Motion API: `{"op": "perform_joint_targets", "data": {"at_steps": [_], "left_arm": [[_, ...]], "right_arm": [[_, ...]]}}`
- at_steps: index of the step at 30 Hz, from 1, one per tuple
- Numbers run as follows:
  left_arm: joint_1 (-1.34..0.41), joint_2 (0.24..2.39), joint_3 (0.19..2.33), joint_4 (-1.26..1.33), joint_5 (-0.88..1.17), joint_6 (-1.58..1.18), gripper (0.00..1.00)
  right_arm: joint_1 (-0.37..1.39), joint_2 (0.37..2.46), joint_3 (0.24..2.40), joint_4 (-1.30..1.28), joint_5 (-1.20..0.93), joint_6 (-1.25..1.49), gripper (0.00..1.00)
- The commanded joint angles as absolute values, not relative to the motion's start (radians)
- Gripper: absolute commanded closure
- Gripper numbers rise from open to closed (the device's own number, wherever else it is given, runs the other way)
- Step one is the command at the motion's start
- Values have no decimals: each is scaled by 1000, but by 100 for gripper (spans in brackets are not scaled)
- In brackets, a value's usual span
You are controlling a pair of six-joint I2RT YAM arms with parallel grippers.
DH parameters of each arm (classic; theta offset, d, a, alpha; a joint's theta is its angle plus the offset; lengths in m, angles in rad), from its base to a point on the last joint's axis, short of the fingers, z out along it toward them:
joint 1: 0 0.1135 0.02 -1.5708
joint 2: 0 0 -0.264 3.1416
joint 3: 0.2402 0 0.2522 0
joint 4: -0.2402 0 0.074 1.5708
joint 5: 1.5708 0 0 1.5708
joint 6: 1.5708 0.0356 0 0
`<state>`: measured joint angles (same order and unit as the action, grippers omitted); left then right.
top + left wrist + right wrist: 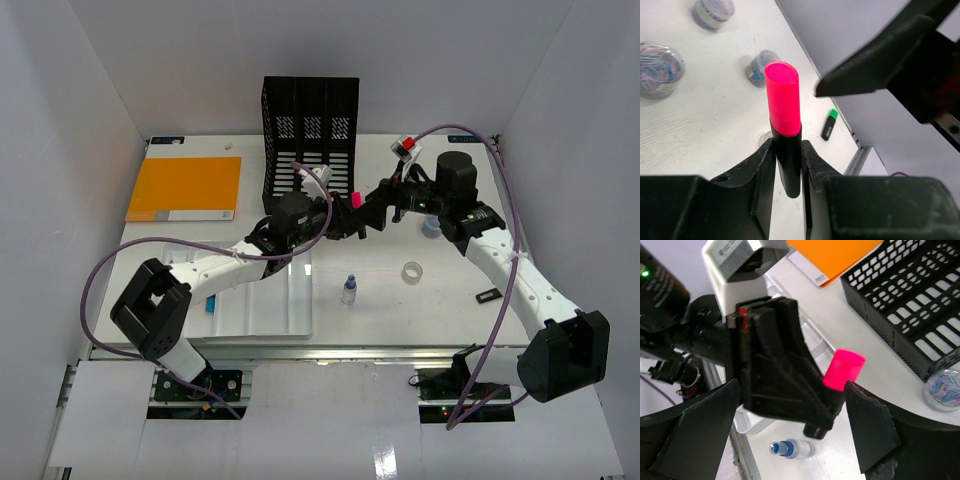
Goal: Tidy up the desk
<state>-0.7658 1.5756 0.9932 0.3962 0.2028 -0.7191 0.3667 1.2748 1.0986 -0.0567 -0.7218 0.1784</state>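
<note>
Glossy, seemingly plastic cylindrical highlighter (784,100) in left gripper (788,152).

Two highlighters are counted: one pink highlighter (783,100), one green highlighter (829,124). Three jars of paper clips (713,12) (657,70) (760,67) are tallied. One black file rack (310,125), one orange folder (185,188), one small bottle (348,291), one tape roll (412,271) and one white tray (280,305) are logged, on one desk (400,315).
</note>
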Motion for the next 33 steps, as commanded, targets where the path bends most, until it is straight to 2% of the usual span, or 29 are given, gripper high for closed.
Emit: {"op": "perform_joint_targets", "data": {"at_steps": [1, 6, 10, 13, 14, 18, 23, 33], "left_arm": [[-759, 1470, 963, 287, 117, -653, 100], [-723, 1336, 891, 124, 22, -589, 100], [-650, 1174, 853, -104, -105, -549, 100], [-567, 1108, 852, -297, -148, -528, 100], [-519, 1092, 855, -433, -164, -516, 100], [-377, 1076, 837, -593, -198, -449, 100], [-211, 1116, 808, -642, -293, -369, 100], [-110, 1336, 835, -598, -396, -239, 99]], "right_arm": [[341, 1235, 1083, -45, -817, 89, 10], [227, 1210, 1047, -34, -891, 55, 10], [119, 1178, 984, -38, -950, 7, 10], [66, 1162, 928, -43, -975, -39, 10], [38, 1156, 898, -43, -992, -61, 10], [-47, 1143, 825, -41, -1065, -120, 10], [-135, 1146, 791, -40, -1114, -140, 10], [-241, 1148, 765, -38, -1179, -147, 10]]}}
